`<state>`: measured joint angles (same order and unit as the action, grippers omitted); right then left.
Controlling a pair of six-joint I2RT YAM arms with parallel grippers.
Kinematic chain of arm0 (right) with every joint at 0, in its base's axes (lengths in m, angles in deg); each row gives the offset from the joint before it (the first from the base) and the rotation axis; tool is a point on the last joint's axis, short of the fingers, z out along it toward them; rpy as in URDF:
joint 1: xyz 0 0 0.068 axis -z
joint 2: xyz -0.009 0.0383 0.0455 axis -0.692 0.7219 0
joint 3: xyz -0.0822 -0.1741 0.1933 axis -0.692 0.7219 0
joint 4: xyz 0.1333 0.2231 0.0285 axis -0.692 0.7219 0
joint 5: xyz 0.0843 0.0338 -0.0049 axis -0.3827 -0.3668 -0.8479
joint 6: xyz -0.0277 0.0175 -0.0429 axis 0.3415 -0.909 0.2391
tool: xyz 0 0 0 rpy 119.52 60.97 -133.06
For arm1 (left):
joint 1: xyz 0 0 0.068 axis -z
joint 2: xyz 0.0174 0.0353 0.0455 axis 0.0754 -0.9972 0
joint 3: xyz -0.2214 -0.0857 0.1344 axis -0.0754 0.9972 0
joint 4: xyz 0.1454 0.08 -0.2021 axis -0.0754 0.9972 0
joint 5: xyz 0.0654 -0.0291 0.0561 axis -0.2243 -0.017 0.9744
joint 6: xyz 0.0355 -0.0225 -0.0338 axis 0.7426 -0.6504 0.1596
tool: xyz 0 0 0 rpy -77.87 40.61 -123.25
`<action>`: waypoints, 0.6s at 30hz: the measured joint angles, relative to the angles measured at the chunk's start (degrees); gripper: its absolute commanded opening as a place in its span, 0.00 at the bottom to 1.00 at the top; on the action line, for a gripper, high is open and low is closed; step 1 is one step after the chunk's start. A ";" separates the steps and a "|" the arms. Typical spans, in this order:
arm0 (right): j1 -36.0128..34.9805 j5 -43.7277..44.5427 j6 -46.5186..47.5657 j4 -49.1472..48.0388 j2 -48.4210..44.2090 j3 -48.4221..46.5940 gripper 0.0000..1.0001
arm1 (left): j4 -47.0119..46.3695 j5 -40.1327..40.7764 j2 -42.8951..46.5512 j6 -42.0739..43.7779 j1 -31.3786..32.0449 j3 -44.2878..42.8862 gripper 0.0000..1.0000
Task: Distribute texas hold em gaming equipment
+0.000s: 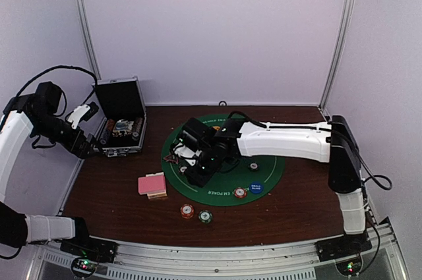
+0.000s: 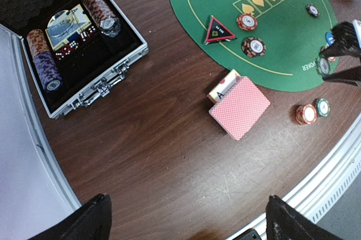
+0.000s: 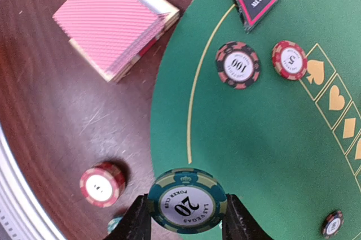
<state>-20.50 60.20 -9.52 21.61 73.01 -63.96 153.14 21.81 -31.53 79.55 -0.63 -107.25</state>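
Where the top external view looks down on the table, the right arm reaches across a round green felt mat point(image 1: 267, 171), with the right gripper point(image 1: 198, 167) over the mat's left part. The left gripper point(image 1: 84, 141) hangs at the far left, beside an open black silver-edged case point(image 1: 122, 105). A pink-backed deck of cards point(image 1: 151, 182) lies on the wood just left of the mat. A red-white chip point(image 1: 187, 211) and a green chip point(image 1: 206, 216) sit side by side on the wood near the mat's near edge. A blue marker disc point(image 1: 256, 188) lies on the felt.

Seen from the left wrist, the left gripper's fingers point(image 2: 90, 217) stand wide apart with nothing between them. A red triangle point(image 2: 219, 30) rests at the mat's border, apart from the deck.

Seen from the right wrist, the right gripper's fingers point(image 3: 135, 220) are clamped on the edges of a green "20" chip point(image 3: 186, 200), over the mat's border. It is held clear of the felt. A dark "100" chip point(image 3: 237, 64) and a red "5" chip point(image 3: 289, 59) lie side by side on the felt near the triangle.
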 measured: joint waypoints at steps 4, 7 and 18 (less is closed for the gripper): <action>2.71 0.52 0.31 -0.55 5.75 -4.46 0.19 | 0.09 -0.02 0.00 0.26 0.00 0.00 0.98; 3.87 0.70 0.39 -0.59 10.27 -6.43 0.19 | 0.31 -0.02 0.00 0.50 0.00 0.00 0.97; 3.93 -0.37 -0.04 -1.25 15.96 -10.88 0.19 | 0.46 -0.15 0.00 0.68 0.00 -0.09 0.98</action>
<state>-16.57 59.83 -9.56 20.36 88.97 -74.85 153.60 21.66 -31.53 80.23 -0.63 -107.34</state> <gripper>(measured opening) 0.415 0.975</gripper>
